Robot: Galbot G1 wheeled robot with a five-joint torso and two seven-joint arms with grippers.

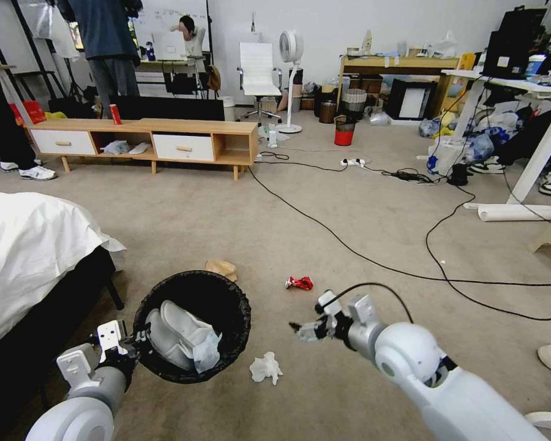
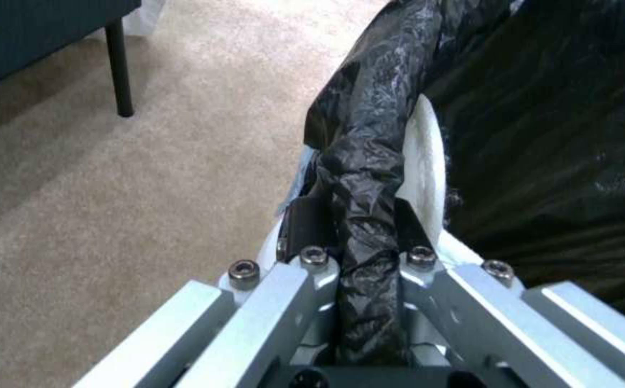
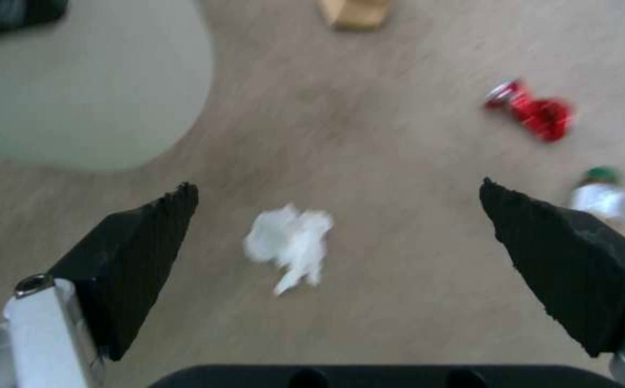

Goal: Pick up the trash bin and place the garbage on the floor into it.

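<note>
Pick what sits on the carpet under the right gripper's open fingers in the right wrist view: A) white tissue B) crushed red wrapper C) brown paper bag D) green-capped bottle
A: the right gripper hangs open over the white tissue, which lies on the floor between its fingers, while the other litter lies farther off.

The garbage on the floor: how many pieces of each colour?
White: 1, the tissue
Red: 1, the crushed can
Brown: 1, the paper bag
Clear with green cap: 1, the small bottle
Total: 4
</note>
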